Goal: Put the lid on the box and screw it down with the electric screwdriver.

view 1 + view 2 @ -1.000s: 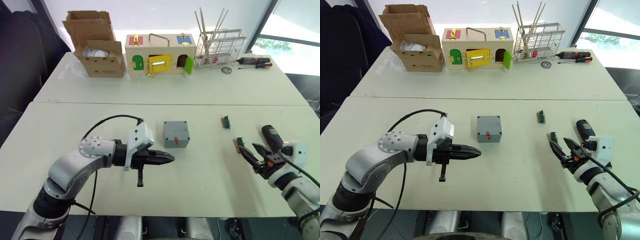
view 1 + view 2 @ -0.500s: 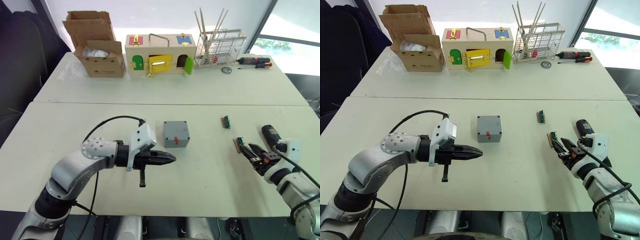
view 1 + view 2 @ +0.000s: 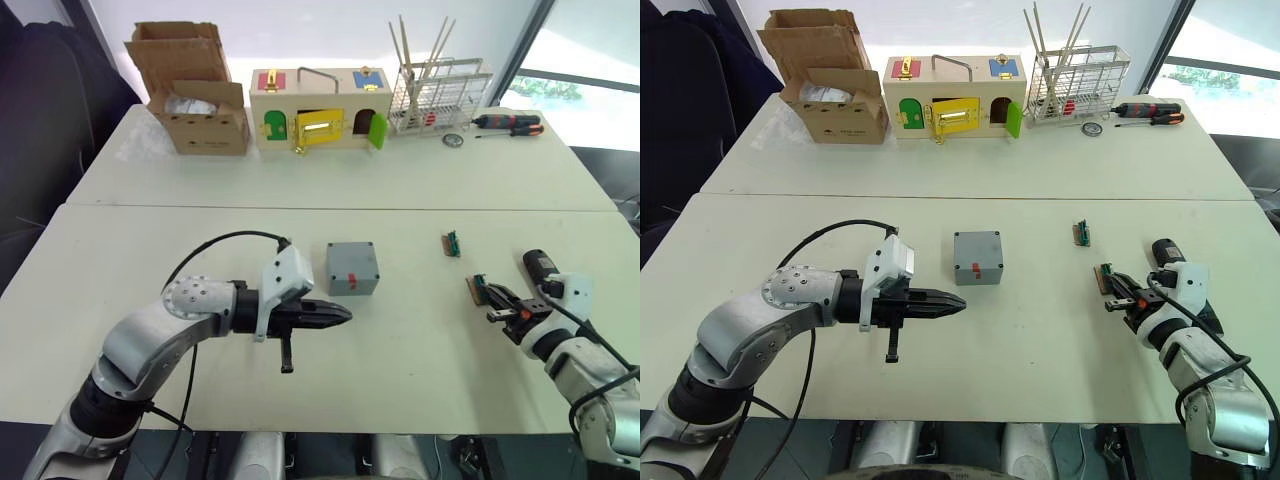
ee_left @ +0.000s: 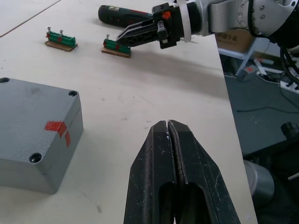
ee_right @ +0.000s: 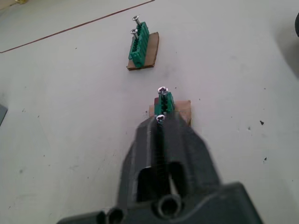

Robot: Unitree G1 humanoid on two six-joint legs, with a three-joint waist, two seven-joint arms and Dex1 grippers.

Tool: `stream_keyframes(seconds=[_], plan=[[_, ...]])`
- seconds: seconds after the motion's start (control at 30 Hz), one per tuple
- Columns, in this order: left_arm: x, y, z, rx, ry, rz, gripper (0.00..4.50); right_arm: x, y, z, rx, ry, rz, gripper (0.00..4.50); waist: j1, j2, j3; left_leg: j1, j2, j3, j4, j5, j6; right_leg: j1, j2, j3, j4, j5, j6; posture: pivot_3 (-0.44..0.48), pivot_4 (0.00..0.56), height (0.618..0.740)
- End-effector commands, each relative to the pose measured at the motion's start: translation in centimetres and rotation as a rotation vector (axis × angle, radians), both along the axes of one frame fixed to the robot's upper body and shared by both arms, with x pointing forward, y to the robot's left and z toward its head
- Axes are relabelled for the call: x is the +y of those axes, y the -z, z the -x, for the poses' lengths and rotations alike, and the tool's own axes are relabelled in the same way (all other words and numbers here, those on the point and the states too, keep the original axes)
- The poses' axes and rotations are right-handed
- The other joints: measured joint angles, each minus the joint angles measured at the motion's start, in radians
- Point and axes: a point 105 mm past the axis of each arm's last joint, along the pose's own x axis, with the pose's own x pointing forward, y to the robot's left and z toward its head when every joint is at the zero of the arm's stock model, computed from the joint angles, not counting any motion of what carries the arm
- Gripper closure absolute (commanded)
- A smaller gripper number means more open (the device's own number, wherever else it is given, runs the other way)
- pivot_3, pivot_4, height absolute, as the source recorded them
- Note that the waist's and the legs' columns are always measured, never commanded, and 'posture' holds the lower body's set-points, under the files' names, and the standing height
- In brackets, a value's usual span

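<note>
Fingers of the left gripper [image 4: 168, 127] are pressed fully together and hold nothing; the closed tips hover above bare table [image 3: 400, 340], just short of the box [image 3: 352, 268] on its near-left side. Fingers of the right gripper [image 5: 160, 122] are likewise drawn together into a narrow point. That point sits at the nearer of two screws standing in a small green screw holder [image 5: 165, 101] on a brown base; whether the screw is actually clamped between the tips cannot be told.

Box: grey, with a red mark on its front face, standing upright near the middle of the near table. Its top face shows corner holes; whether the lid is already seated on it cannot be told with certainty.

Electric screwdriver [image 3: 541, 268]: black, lying flat on the table at the right edge, just beside the right wrist and untouched by either gripper.

A second green screw holder [image 3: 453, 243] lies farther back, apart from the first, also carrying two screws.

On the far table: an open cardboard box [image 3: 196, 95], a wooden latch box [image 3: 319, 107], a wire rack [image 3: 437, 95] and hand screwdrivers [image 3: 508, 123] at the right end
</note>
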Motion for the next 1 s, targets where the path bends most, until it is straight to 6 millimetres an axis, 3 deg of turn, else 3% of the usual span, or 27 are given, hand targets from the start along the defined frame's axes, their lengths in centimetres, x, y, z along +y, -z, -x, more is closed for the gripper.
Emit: stream_keyframes(seconds=[0.03, 0.3, 0.6, 0.7, 0.8, 0.9, 1.0], plan=[[-0.4, -0.7, 0.5, -0.033, 0.030, 0.011, 4.50, 0.1, -0.8, -0.2, -0.039, -0.003, 0.015, 4.42, 0.000, 0.000, 0.000, 0.000, 0.000, 0.000, 0.000, 0.000, 0.000, 0.000, 0.000, 0.000, 0.000, 0.000, 0.000, 0.000, 0.150, 0.728], [-0.3, -0.6, 0.5, -0.023, 0.028, 0.017, 4.50, 0.4, -1.6, 0.2, -0.070, -0.001, 0.003, 4.42, 0.000, 0.000, 0.000, 0.000, 0.000, 0.000, 0.000, 0.000, 0.000, 0.000, 0.000, 0.000, 0.000, 0.000, 0.000, 0.000, 0.150, 0.728], [1.0, -1.3, -1.8, -0.004, -0.071, 0.076, 4.50, 1.5, -7.5, 0.9, -0.260, -0.022, 0.015, 4.42, 0.000, 0.001, 0.000, 0.000, 0.000, 0.000, 0.000, 0.000, 0.000, 0.000, 0.000, 0.000, 0.000, 0.000, 0.000, 0.000, 0.150, 0.728], [2.6, -1.5, -3.8, -0.005, -0.179, 0.082, 4.50, 4.8, -10.3, 0.7, -0.330, -0.183, 0.021, 4.42, -0.003, 0.001, 0.001, 0.000, 0.000, 0.000, 0.000, 0.000, 0.000, 0.000, 0.000, 0.000, 0.000, 0.000, 0.000, 0.000, 0.150, 0.728], [4.3, -1.5, -5.1, -0.015, -0.267, 0.055, 4.50, 9.2, -11.3, 0.1, -0.330, -0.391, 0.000, 4.42, -0.008, 0.001, 0.001, 0.000, 0.001, 0.000, 0.000, 0.000, 0.000, -0.001, 0.001, 0.000, 0.000, 0.000, 0.000, 0.000, 0.150, 0.728], [5.2, -1.2, -5.4, -0.013, -0.303, 0.030, 4.50, 12.9, -11.3, -0.8, -0.305, -0.559, -0.038, 4.42, -0.008, 0.001, 0.002, 0.000, 0.001, 0.000, -0.002, 0.000, 0.000, -0.002, 0.001, 0.000, 0.001, 0.000, 0.000, 0.000, 0.150, 0.728], [5.6, -1.1, -5.1, -0.010, -0.312, 0.025, 4.50, 15.2, -10.1, -1.8, -0.259, -0.657, -0.047, 4.42, 0.000, 0.000, 0.002, -0.001, 0.001, 0.000, -0.003, 0.000, 0.000, -0.003, 0.001, 0.000, 0.000, 0.000, 0.001, 0.000, 0.150, 0.728]])
